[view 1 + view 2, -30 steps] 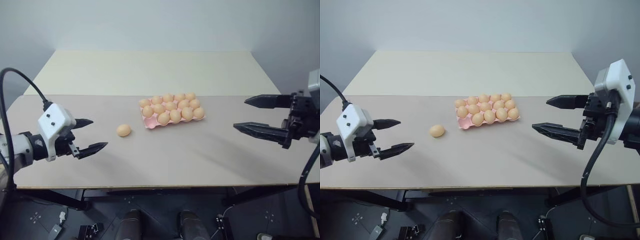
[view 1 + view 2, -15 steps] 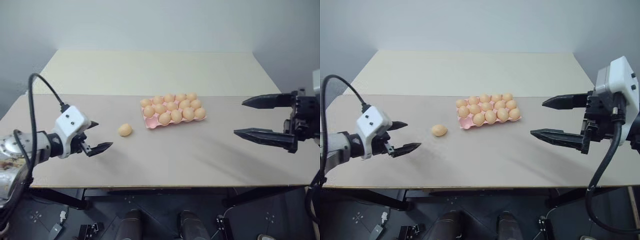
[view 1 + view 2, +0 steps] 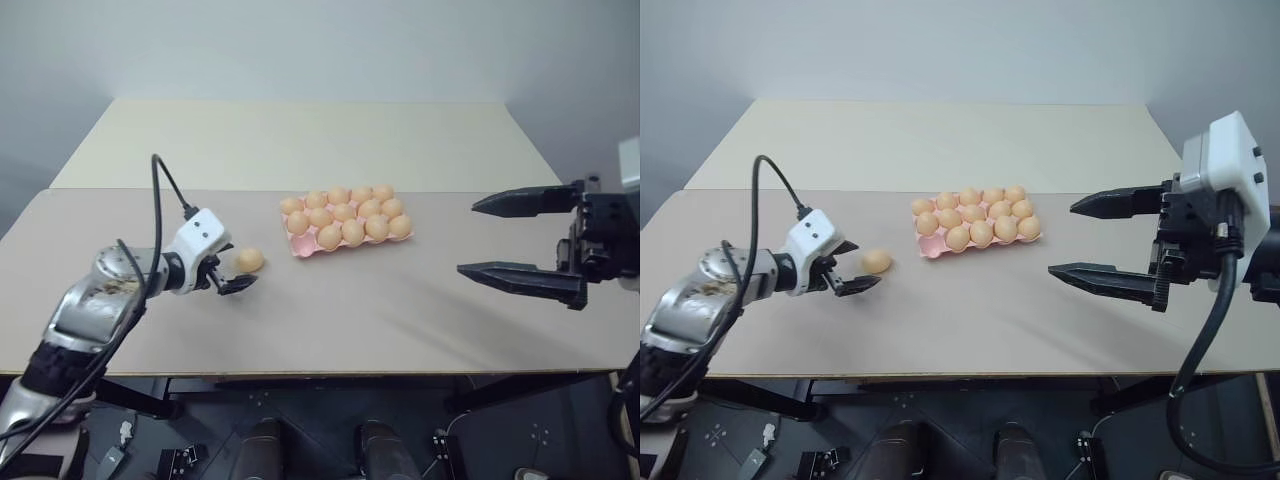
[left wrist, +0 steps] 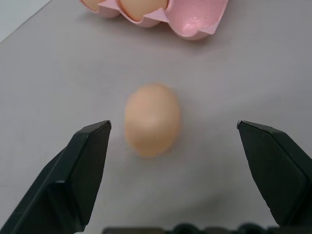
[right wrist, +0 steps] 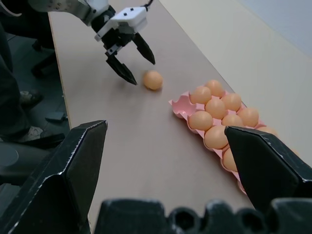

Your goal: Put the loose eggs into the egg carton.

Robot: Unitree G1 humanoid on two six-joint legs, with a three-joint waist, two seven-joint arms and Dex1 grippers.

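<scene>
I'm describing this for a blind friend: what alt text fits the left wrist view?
A single tan egg lies on a grey table, centred ahead of the open left gripper, whose two black fingers are not touching it. Beyond it is the corner of a pink egg carton with an empty cup.

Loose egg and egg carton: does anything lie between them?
No. Only bare table separates the loose egg from the egg carton, clearest in the left eye view.

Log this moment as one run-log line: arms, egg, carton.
left gripper: open, just short of loose egg on table | right gripper: open, empty, off to carton's right | egg carton: one corner cup empty
</scene>
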